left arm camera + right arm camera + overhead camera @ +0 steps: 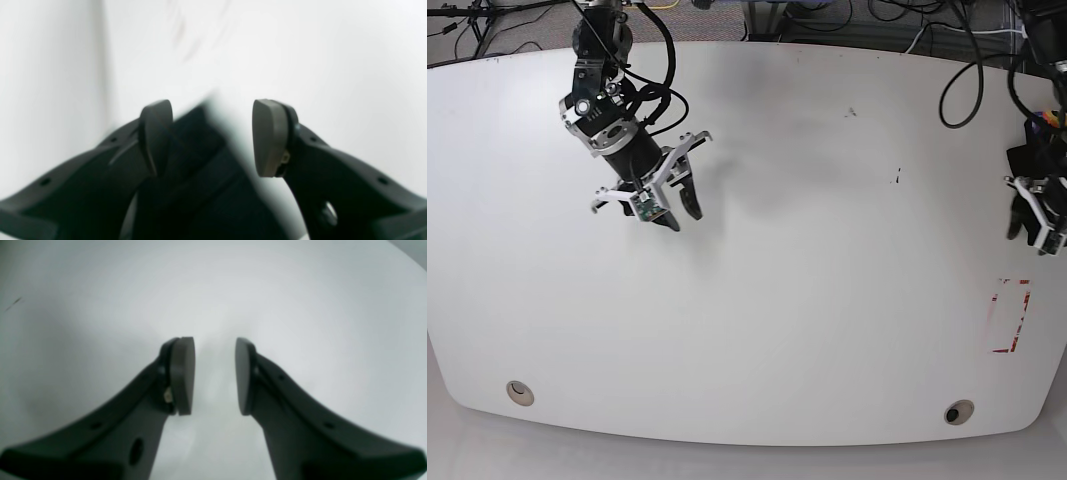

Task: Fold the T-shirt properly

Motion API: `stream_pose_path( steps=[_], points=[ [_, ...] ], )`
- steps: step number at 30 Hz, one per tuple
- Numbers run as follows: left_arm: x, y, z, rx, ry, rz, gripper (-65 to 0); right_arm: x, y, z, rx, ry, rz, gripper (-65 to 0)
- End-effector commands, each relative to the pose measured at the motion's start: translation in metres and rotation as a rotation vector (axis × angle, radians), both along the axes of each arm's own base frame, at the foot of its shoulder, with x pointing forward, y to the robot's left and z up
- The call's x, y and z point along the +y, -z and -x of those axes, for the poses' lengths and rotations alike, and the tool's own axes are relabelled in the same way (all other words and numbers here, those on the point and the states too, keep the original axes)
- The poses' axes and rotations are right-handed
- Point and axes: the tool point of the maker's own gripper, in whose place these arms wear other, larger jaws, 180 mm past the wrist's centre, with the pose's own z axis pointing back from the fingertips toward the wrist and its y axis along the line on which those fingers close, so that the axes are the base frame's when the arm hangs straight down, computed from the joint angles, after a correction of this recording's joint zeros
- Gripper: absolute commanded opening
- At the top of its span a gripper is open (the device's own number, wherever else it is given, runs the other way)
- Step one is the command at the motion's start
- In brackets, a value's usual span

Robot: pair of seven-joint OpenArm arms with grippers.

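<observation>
- At the far right edge of the base view, the left gripper [1035, 218] hangs over the rim of the white table [807, 300], its dark fingers pointing down the frame.
- Seen from the left wrist, its two grey pads [268, 136] stand wide apart, released, with bare white surface showing beside the right-hand one.
- A blurred black mass, apparently the T-shirt [200, 176], fills the lower middle of that view. It lies between the fingers and close against the left-hand pad. The pads are not pressed together on it.
- From the base view the cloth cannot be told apart from the dark arm parts at the right edge.
- Toward the upper left of the base view, the right gripper [665, 200] hovers above the tabletop, tilted toward lower right.
- The right wrist view shows its pads [181, 373] parted by a narrow gap, with only white table between them: released and holding nothing.
- A red-outlined rectangle [1010, 316] is marked on the table at lower right.
- Two round holes [519, 392] sit near the bottom edge.
- Cables [897, 20] run along the top.
</observation>
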Motion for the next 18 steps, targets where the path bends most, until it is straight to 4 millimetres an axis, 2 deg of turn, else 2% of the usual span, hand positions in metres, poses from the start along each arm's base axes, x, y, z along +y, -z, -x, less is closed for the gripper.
stream_pose_path(
  steps=[1,5,9,14,18],
  points=[
    [-0.023,-0.003,-0.004,-0.096,0.002,0.046,-29.9,-0.012,-0.009,-0.008,-0.072,0.04,-0.023,-45.5],
    [-0.055,0.005,-0.003,-0.207,-0.032,0.163,-29.7,-0.035,0.002,-0.008,-0.095,0.121,-0.05,-45.5],
    [-0.083,0.008,0.011,-0.238,-0.022,0.226,-29.7,-0.048,0.014,0.006,-0.076,0.161,-0.057,-45.5],
    [-0.112,0.016,0.045,-0.196,-0.015,0.253,-29.7,-0.061,0.037,0.037,0.007,0.203,-0.045,-45.5],
    [-0.134,0.021,0.081,-0.131,-0.02,0.26,-29.7,-0.067,0.055,0.07,0.087,0.217,-0.031,-45.5]
  ],
)
